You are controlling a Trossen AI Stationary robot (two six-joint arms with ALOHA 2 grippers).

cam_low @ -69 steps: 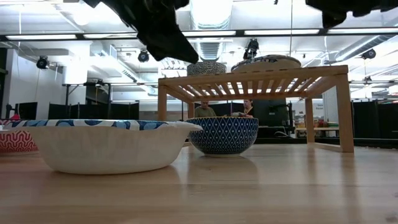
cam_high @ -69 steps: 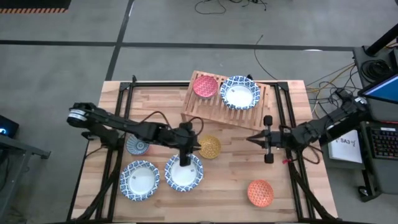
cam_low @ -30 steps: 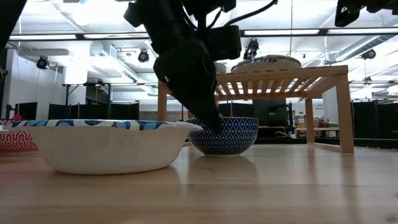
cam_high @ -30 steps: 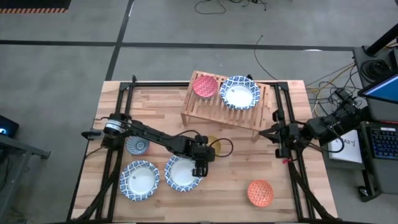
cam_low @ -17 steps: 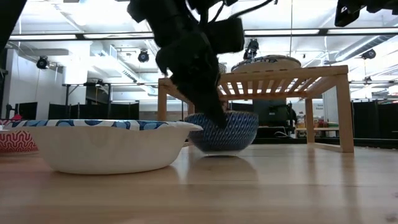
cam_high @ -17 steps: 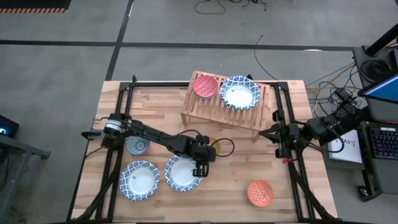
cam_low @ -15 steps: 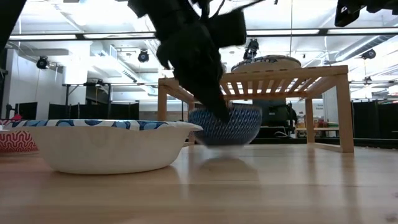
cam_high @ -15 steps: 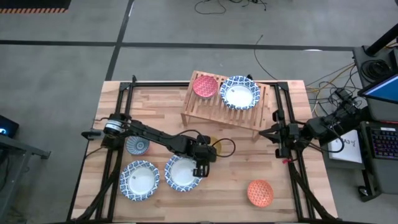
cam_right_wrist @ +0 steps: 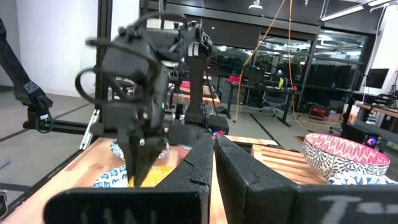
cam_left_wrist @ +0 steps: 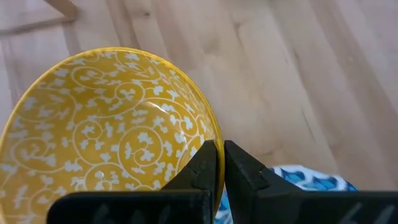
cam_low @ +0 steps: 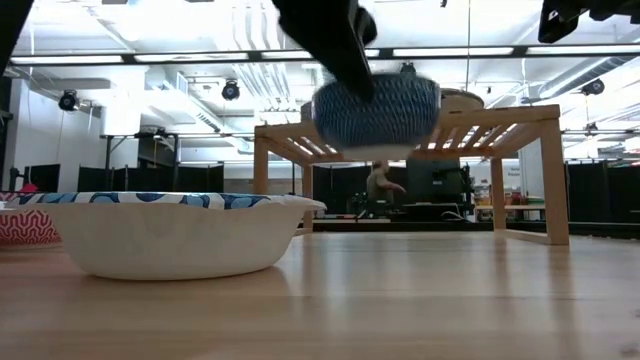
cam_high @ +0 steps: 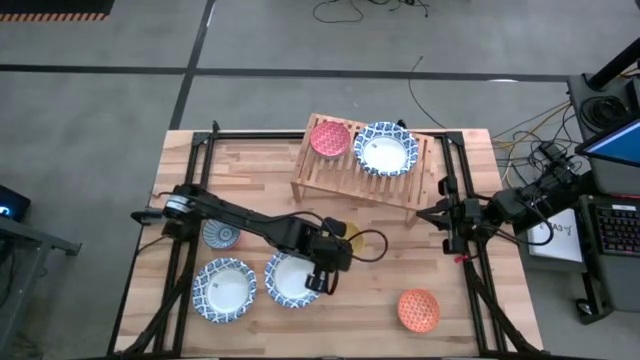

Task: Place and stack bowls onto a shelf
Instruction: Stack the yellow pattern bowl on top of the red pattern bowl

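Left gripper [cam_left_wrist: 219,163]: fingers pinched onto the rim of one yellow bowl [cam_left_wrist: 106,130], yellow with a white scroll-and-leaf pattern inside. In the high view the left gripper [cam_high: 322,272] sits at mid-counter, just beside the nearer wide bowl, with the yellow bowl [cam_high: 350,236] largely hidden under the arm. In the low view this bowl [cam_low: 378,112] hangs clear of the counter, its outside blue with a fine white pattern; blurred.

Right gripper [cam_high: 428,219]: fingers pressed together, holding nothing, at the counter's right side, well apart from the bowls.

Bowls counted in the high view, seven:
- Wide, shallow, blue-and-white rim, white centre: three. One [cam_high: 386,148] on the shelf; two on the counter, the wide bowl beside the gripper [cam_high: 286,280] and its neighbour [cam_high: 225,290].
- Small: four. Pink-red bowl [cam_high: 329,137] on the shelf, just beside the wide one; small blue-patterned bowl [cam_high: 221,236] on the counter under the left arm; orange bowl [cam_high: 418,310] alone near the counter's front right; the yellow one, held.

Shelf [cam_high: 322,172]: one, light wooden slats on short legs, at the counter's [cam_high: 260,165] far middle.
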